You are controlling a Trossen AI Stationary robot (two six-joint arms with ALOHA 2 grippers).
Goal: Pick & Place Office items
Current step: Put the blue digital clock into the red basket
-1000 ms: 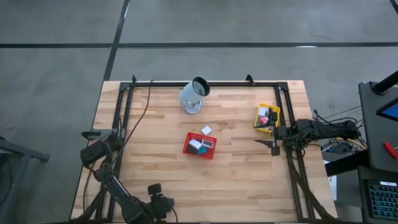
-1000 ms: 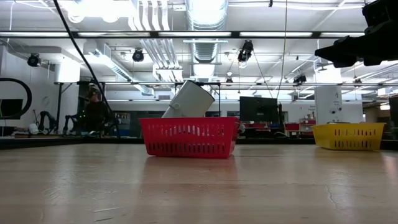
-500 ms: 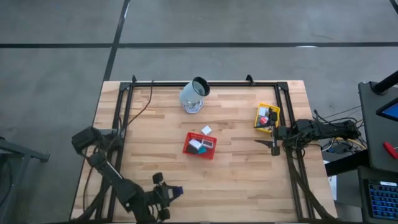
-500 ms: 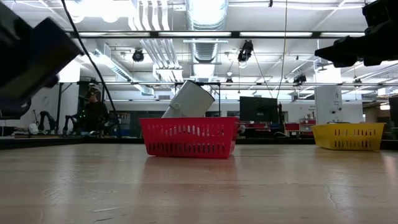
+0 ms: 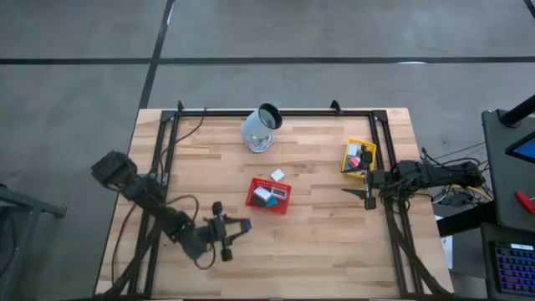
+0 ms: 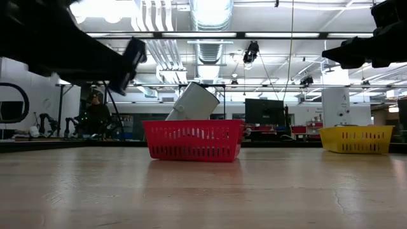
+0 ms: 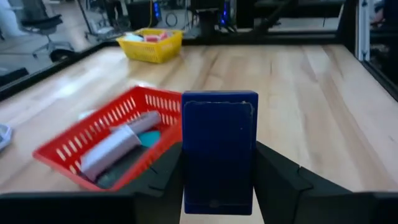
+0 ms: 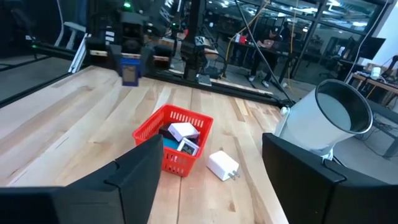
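The left gripper (image 7: pixel 217 186) hangs over the bench's (image 5: pixel 318 242) near-left part, fingers (image 7: pixel 280 177) clamped on a dark blue block (image 7: pixel 219 158) standing upright between them. The block looks light, rigid and smooth-faced, so a squeeze across its flat sides, low down, should hold it. Just beyond is the red tray (image 5: pixel 268 196) with several items inside, and a white plug (image 5: pixel 277 175) lies beside it. Farther right, the right gripper (image 5: pixel 369 197) waits near the yellow tray (image 5: pixel 358 156), fingers wide and empty.
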